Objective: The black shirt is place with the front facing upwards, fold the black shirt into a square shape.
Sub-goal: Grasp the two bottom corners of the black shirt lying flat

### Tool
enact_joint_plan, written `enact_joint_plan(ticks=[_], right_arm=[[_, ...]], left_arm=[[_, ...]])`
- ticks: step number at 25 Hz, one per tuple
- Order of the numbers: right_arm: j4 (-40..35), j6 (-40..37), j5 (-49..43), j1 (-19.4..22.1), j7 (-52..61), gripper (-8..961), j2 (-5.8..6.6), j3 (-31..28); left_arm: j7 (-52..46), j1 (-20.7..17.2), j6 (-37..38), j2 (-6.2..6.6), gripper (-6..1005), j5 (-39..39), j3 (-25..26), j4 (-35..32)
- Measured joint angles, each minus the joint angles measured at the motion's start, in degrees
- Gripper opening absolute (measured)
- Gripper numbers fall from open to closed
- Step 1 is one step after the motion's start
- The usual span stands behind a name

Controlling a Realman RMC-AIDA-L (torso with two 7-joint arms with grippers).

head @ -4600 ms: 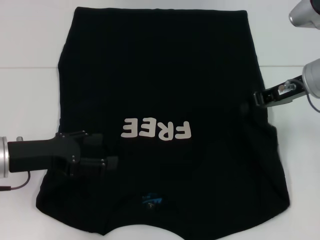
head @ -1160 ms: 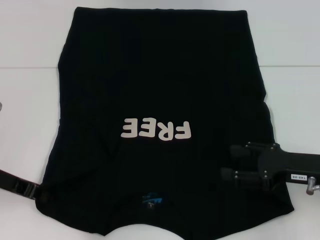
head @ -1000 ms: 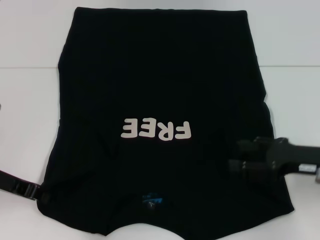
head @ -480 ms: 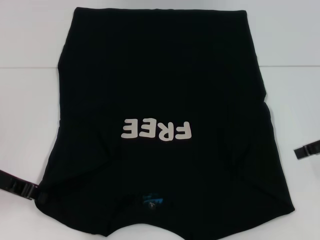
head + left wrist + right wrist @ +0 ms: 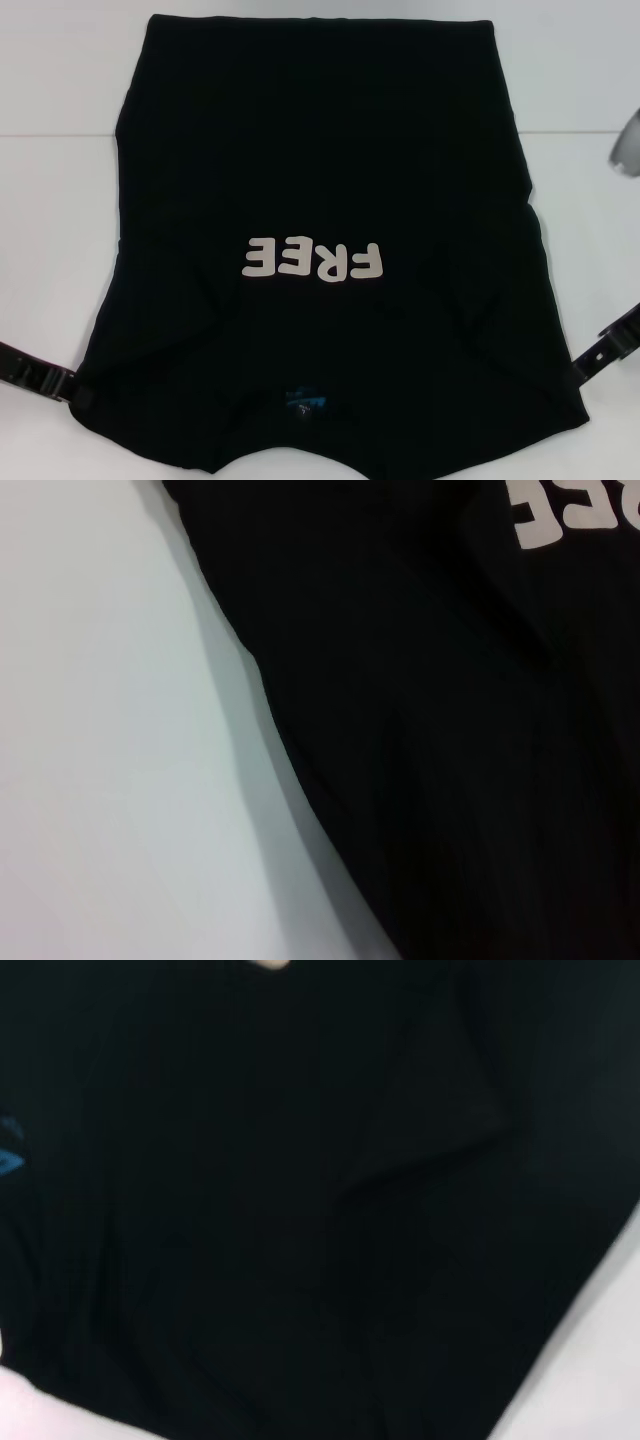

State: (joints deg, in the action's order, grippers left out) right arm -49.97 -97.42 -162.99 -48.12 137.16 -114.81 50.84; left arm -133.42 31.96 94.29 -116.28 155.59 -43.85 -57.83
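Note:
The black shirt (image 5: 320,150) lies flat on the white table, sleeves folded in, its white "FREE" lettering (image 5: 312,260) and blue neck label (image 5: 303,400) facing up, collar toward me. My left gripper (image 5: 72,388) is low at the shirt's near-left corner, at the cloth edge. My right gripper (image 5: 585,365) is low at the shirt's near-right edge. The left wrist view shows the shirt's edge (image 5: 450,730) and part of the lettering (image 5: 560,510). The right wrist view is filled by creased black cloth (image 5: 250,1210) with a bit of the blue label (image 5: 8,1150).
The white table (image 5: 50,200) shows bare on both sides of the shirt, and in the wrist views (image 5: 100,730) (image 5: 600,1360). A grey part of my right arm (image 5: 628,145) shows at the right edge.
My right gripper has drawn off the shirt's near-right part, out to the right and down to the cloth's edge. My left gripper has stayed at the near-left corner over the last second.

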Motion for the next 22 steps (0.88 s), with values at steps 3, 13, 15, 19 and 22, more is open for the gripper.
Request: enact_joint_plan(ticks=[3,13,15,19,22], right_arm=[[0.1,0.55,-0.89,-0.21,1.18,804,-1.4,1.18],[5.85,0.41,-0.56,1.59,3.91,803,2.28,-14.03],[9.88,-0.15,-0.35,2.15,3.63,803,4.72,-18.92],[14.19,-1.11,3.62,4.41,3.76,803,7.29,-23.4],[18.07,-1.32,8.49,6.15,4.52,803,8.73,-25.22]], left_arm=[[0.0,0.01,-0.14,0.01,66,-0.02,0.03,0.05],[-0.48,0.16,-0.25,0.19,66,-0.11,0.19,1.45],[-0.51,0.25,-0.25,0.22,66,-0.12,0.23,1.71],[-0.41,0.28,-0.16,0.25,66,-0.12,1.38,1.81],[-0.31,0.29,0.03,0.31,66,-0.12,2.01,1.92]])
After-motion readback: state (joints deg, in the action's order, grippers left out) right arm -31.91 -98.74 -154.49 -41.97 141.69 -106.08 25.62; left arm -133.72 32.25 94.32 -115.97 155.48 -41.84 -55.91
